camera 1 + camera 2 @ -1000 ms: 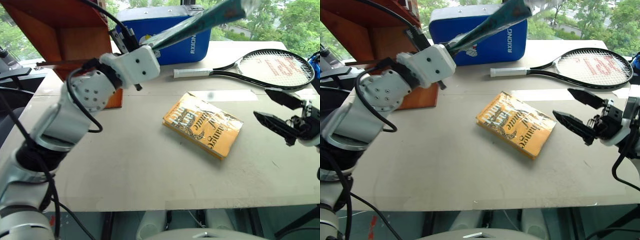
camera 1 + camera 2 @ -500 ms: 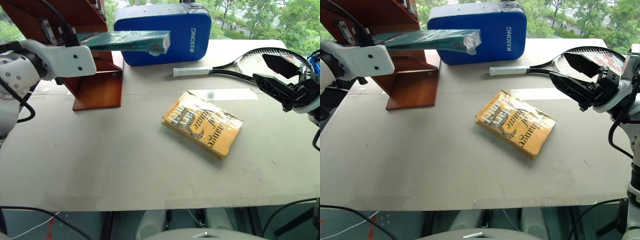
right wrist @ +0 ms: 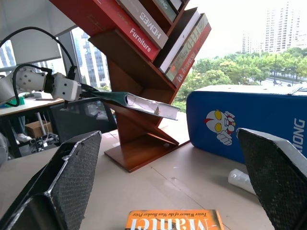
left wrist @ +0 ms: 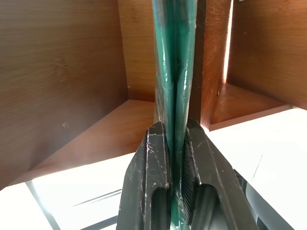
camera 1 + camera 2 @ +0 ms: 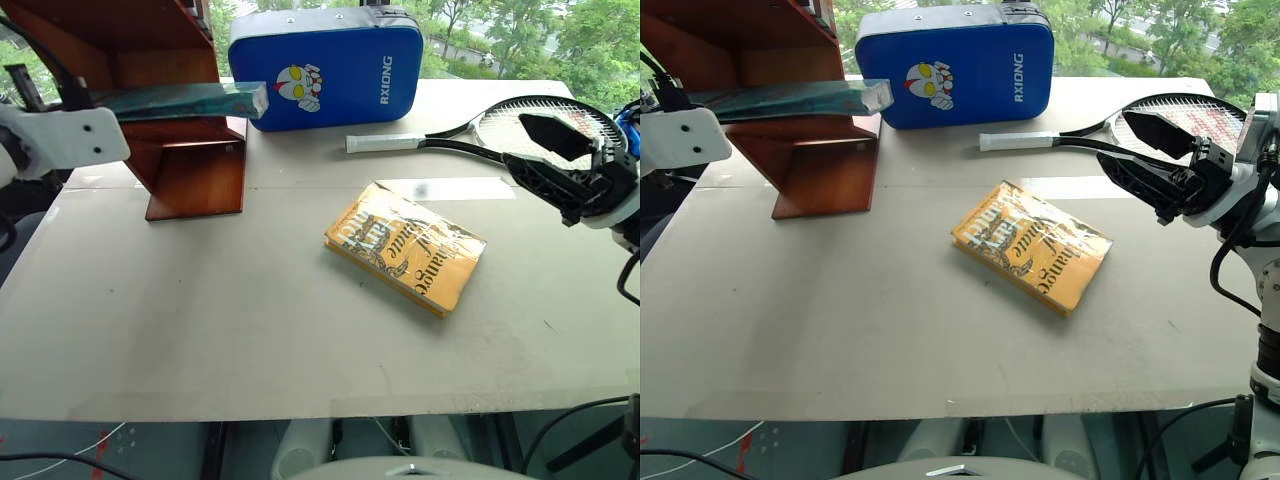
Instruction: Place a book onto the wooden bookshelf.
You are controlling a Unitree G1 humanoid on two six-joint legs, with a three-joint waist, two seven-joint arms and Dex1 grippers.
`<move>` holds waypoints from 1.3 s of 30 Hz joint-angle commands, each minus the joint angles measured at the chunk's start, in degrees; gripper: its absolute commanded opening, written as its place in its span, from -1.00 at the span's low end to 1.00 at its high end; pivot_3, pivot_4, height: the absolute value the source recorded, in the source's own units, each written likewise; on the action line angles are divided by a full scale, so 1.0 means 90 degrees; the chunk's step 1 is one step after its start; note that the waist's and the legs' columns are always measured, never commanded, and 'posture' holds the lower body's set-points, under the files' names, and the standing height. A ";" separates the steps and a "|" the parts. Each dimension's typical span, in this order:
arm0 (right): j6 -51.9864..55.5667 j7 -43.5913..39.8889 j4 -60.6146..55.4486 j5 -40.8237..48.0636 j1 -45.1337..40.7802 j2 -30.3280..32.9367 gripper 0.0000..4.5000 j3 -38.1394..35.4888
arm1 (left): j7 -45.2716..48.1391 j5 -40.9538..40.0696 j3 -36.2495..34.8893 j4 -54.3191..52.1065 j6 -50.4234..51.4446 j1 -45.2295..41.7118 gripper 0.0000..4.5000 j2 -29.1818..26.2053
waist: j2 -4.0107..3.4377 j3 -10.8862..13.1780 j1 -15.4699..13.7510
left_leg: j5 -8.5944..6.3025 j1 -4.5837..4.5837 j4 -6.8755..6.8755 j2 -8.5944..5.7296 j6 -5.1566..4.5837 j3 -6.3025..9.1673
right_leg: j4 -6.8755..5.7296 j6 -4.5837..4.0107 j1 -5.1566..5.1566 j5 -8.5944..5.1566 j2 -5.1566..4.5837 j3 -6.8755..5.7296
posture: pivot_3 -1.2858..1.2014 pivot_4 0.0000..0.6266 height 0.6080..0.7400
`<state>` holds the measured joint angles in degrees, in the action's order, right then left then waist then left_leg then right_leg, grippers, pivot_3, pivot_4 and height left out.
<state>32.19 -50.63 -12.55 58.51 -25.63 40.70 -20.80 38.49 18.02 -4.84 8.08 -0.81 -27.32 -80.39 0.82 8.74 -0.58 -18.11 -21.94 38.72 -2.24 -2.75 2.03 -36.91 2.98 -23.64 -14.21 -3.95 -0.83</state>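
**Green book held by the wooden shelf**

The blue case (image 5: 325, 68) behind the wooden bookshelf (image 5: 165, 110) said "RXIONG" in white letters and had a small cartoon face on it. In the right wrist view, books up in the bookshelf read "Furniture" and "HOMES". The yellow book (image 5: 405, 248), well to the right of the bookshelf, had curly black letters on a shiny, crinkled cover.

The left gripper (image 4: 175, 143) was squeezed tight on the book (image 5: 185, 98) — the thin teal one in shiny wrap. The book was held flat, just above the low shelf board, with its far end poking out past the right side of the bookshelf. The wood was smooth, red-brown and slanted.

The right gripper (image 5: 545, 152) hung far right of the bookshelf, its two black fingers spread wide with nothing in them. A racket (image 5: 540, 135) lay behind it. The table (image 5: 250, 330) in front of the bookshelf was flat, pale and bare — lots of room.
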 commanded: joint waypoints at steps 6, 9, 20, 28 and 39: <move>-0.0121 0.0037 -0.0304 0.0007 0.0109 -0.0096 1.00 -0.0176 | 0.0017 0.0162 -0.0380 0.0180 0.0347 0.0069 0.03 -0.0165 | 0.0000 0.0000 0.0153 | 0.0000 0.0002 0.0000 0.0000 0.0000 -0.0001 | -0.0015 0.0000 -0.0001 0.0000 -0.0002 0.0003 | 0.03 -0.52 1.00; -0.0115 0.0062 -0.0336 0.0020 0.0120 -0.0165 1.00 -0.0132 | -0.0024 0.0183 -0.0506 0.0115 0.0433 0.0210 0.53 -0.0168 | 0.0000 0.0000 0.0158 | 0.0000 0.0003 0.0000 0.0000 0.0000 -0.0002 | -0.0016 0.0000 -0.0002 0.0000 -0.0002 0.0004 | 0.03 -0.52 1.00; -0.0138 0.0051 -0.0318 -0.0117 0.0096 -0.0369 1.00 -0.0022 | -0.0254 -0.0064 -0.2167 -0.0533 0.0700 0.1161 0.96 0.0282 | 0.0000 -0.0002 0.0138 | 0.0000 0.0002 0.0007 0.0001 0.0000 0.0000 | -0.0015 0.0000 -0.0003 0.0000 -0.0012 0.0005 | 0.03 -0.52 1.00; -0.0150 -0.0112 -0.0233 -0.0277 0.0268 -0.0364 1.00 -0.0035 | 0.0594 -0.1311 -0.3494 -0.1857 0.0849 0.2386 0.96 0.1640 | 0.0000 -0.0004 0.0141 | -0.0001 0.0003 0.0021 0.0008 0.0002 0.0001 | -0.0006 -0.0001 -0.0003 0.0001 -0.0023 0.0025 | 0.03 -0.52 1.00; -0.2427 -0.0759 0.0805 -0.2982 0.2680 -0.0120 1.00 0.0134 | 0.0615 -0.3899 -0.1696 -0.4246 0.2785 0.3998 0.96 0.4911 | -0.0013 -0.0048 -0.0012 | -0.0014 -0.0004 0.0069 0.0004 -0.0019 0.0000 | -0.0014 0.0002 0.0010 0.0004 -0.0033 0.0032 | 0.03 -0.52 1.00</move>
<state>17.35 -57.87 -6.61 37.69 -3.99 38.90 -18.70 44.57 -14.07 -22.27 -24.30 23.53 6.41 -38.09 0.71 8.31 -0.68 -18.22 -21.93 39.34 -2.19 -2.90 2.02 -37.06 3.00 -23.54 -14.16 -4.21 -0.53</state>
